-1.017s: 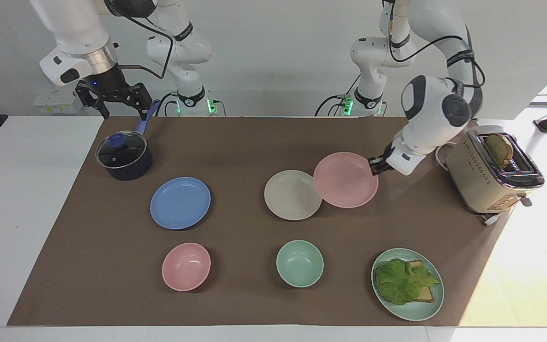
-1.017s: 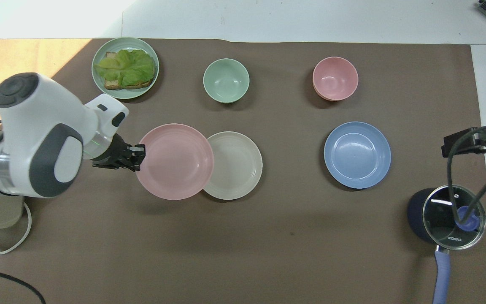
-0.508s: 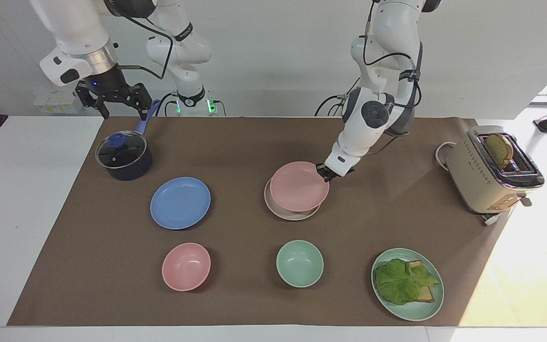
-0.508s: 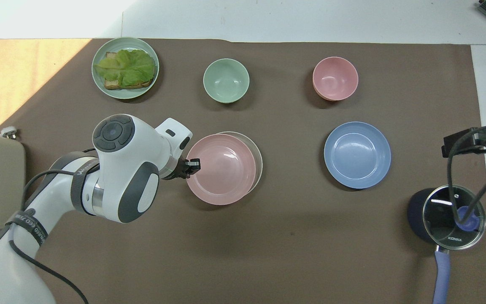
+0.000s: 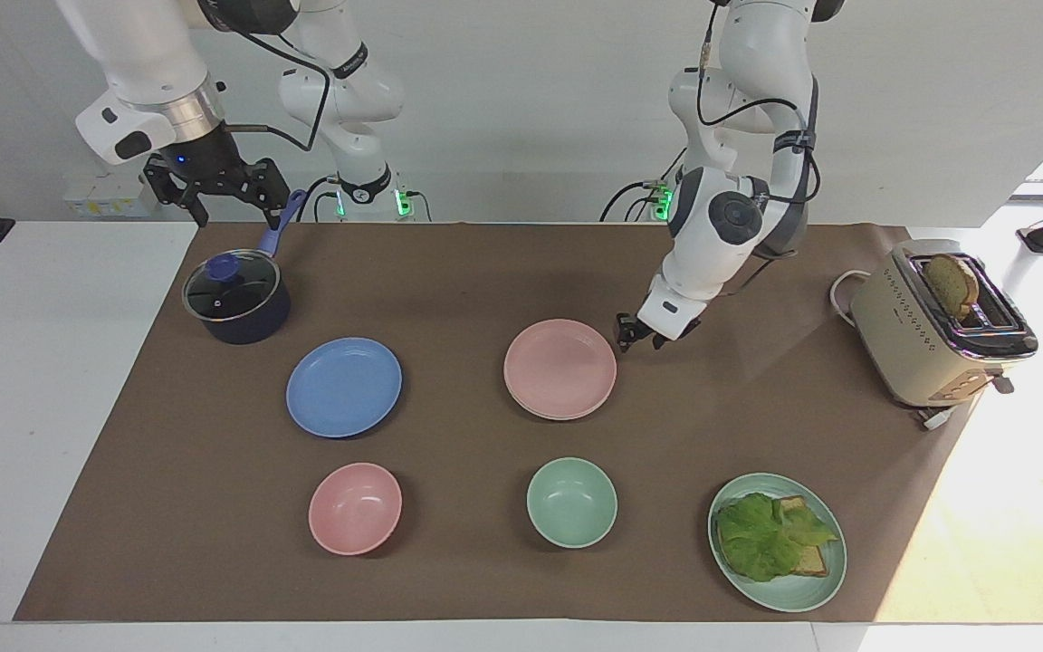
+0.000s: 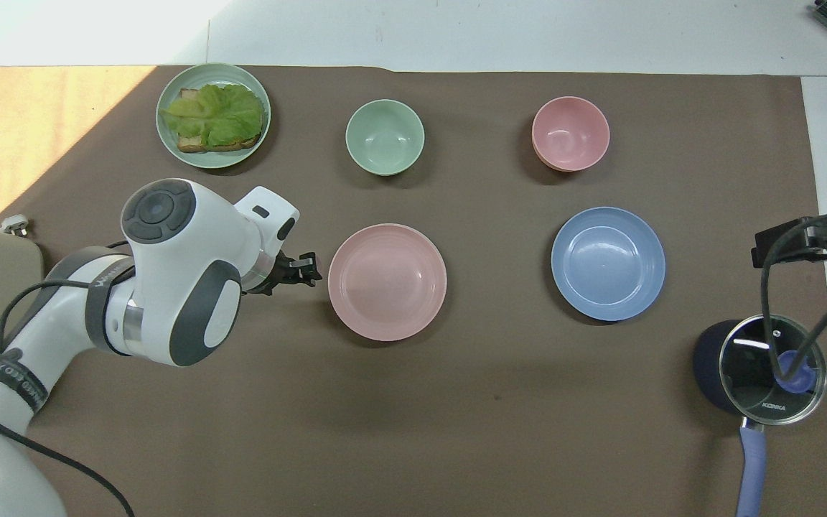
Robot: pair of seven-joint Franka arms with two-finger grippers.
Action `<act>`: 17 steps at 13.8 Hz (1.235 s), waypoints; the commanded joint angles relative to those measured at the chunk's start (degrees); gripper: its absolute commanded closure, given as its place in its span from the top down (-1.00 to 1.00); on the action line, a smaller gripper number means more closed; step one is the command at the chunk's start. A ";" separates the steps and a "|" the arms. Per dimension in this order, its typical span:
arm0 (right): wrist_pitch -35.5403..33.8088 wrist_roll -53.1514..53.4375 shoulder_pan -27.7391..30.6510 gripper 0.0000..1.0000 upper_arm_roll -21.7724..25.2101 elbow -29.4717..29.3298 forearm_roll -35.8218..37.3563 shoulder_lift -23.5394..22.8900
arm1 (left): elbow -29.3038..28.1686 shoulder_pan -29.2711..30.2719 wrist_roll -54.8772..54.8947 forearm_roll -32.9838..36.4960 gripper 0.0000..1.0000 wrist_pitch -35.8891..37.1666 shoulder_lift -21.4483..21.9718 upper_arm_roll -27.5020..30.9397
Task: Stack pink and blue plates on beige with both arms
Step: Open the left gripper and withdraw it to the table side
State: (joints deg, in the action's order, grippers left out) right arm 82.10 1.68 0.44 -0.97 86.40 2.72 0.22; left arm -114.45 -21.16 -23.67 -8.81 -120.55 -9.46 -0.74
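A brown mat [image 5: 449,272] was seen spread over the white surface [image 5: 42,380] in the facing view. The pink plate [image 5: 560,368] was stacked on the beige plate [image 5: 567,416], of which only a thin rim showed. The left hand [image 5: 637,333] was found just beside the pink plate, apart from it and holding nothing; its fingers stood a little over half open. The blue plate [image 5: 344,387] lay alone toward the right arm's end. The right hand [image 5: 216,188] was held spread wide and empty over the lidded pot [image 5: 236,297], where that arm waited.

In the overhead view, the pink plate [image 6: 387,281] was seen to cover the beige one entirely. The left hand [image 6: 304,262] was seen just beside it, and the blue plate [image 6: 608,263] well apart. Of the right hand [image 6: 812,237], only a dark part was seen at the edge.
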 commanded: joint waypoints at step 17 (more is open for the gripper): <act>28.87 -2.81 3.60 1.00 -0.17 21.42 -0.18 -0.21 | 21.02 20.37 20.78 9.95 1.00 29.93 8.67 0.30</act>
State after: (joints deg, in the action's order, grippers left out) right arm 105.80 1.06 2.44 -0.93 103.65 2.73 0.52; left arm -92.38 -0.11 -2.18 -0.31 -91.10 -1.76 -0.82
